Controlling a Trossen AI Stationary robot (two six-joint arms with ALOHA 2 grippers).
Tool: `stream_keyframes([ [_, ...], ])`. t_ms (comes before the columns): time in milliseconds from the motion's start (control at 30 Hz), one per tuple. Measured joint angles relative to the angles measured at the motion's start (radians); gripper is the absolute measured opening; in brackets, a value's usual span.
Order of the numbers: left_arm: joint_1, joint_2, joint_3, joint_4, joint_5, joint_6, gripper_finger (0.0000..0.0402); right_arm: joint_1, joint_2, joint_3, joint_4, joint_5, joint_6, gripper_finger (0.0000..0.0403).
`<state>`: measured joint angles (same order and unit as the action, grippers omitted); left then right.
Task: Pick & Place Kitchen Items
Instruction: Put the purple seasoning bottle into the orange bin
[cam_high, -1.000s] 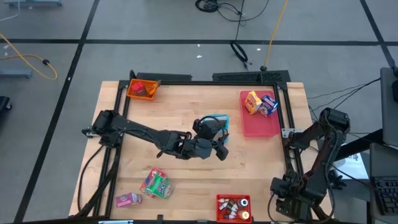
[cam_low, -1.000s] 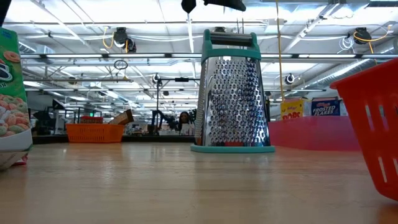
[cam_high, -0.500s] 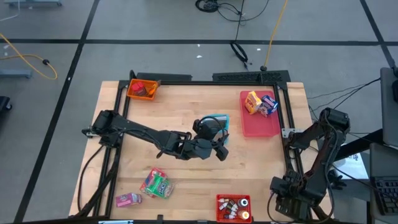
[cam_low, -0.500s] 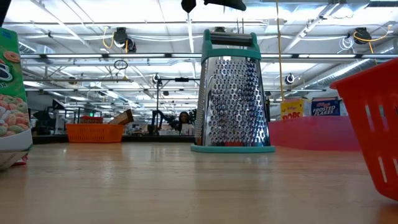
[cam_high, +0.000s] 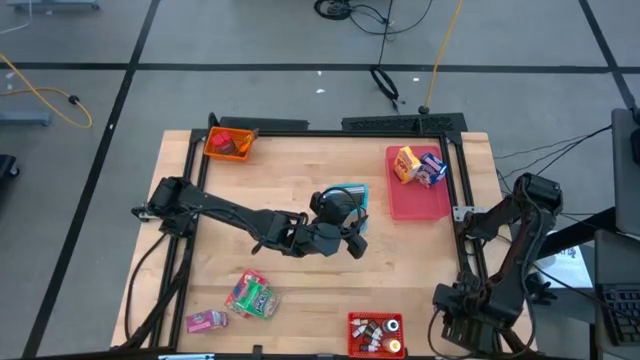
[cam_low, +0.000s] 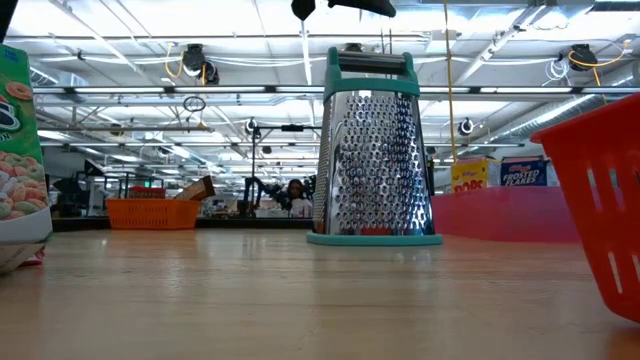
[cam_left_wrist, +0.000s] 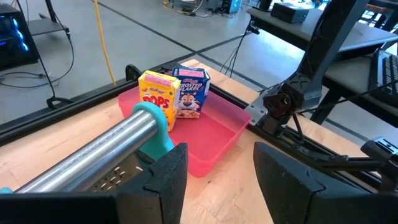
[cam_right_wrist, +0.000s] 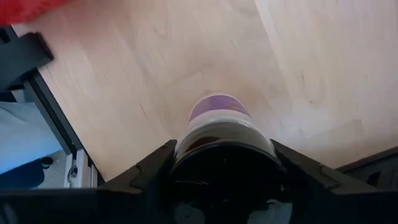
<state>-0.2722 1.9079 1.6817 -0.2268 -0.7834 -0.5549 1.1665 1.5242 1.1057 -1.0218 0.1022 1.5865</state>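
Dark and blunt, the fingers of the left gripper (cam_left_wrist: 224, 152) are spread apart with nothing between them, above the middle of the table. Just beside one finger (outside the gap) the steel grater (cam_left_wrist: 93, 149) with its teal handle is seen. Beyond it lies the pink tray (cam_left_wrist: 224, 134), in which two small cereal boxes (cam_left_wrist: 174, 96) stand upright.

The grater is not in hand. For a sound grip, the gripper would need to be shifted until the handle is centred between the fingers, and only then closed.

In the low view the grater is shown standing upright on the table, which the wrist view does not make plain. Only in the right wrist view is the right gripper (cam_right_wrist: 224, 146) shown pinching a small dark-lidded jar (cam_right_wrist: 217, 115) over the wood at the table's near right corner. From above, loose snack packets (cam_high: 250, 295) are seen near the left front edge.
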Motion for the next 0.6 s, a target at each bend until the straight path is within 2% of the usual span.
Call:
stream_keyframes([
  [167, 0.0, 0.0, 0.0, 0.0, 0.0, 0.0, 0.0184, -0.057, -0.014, 0.0, -0.001, 0.017, -0.095, 0.0205],
  [600, 0.0, 0.0, 0.0, 0.0, 0.0, 0.0, 0.0184, -0.207, -0.179, 0.0, 0.001, 0.273, -0.304, 0.0205],
])
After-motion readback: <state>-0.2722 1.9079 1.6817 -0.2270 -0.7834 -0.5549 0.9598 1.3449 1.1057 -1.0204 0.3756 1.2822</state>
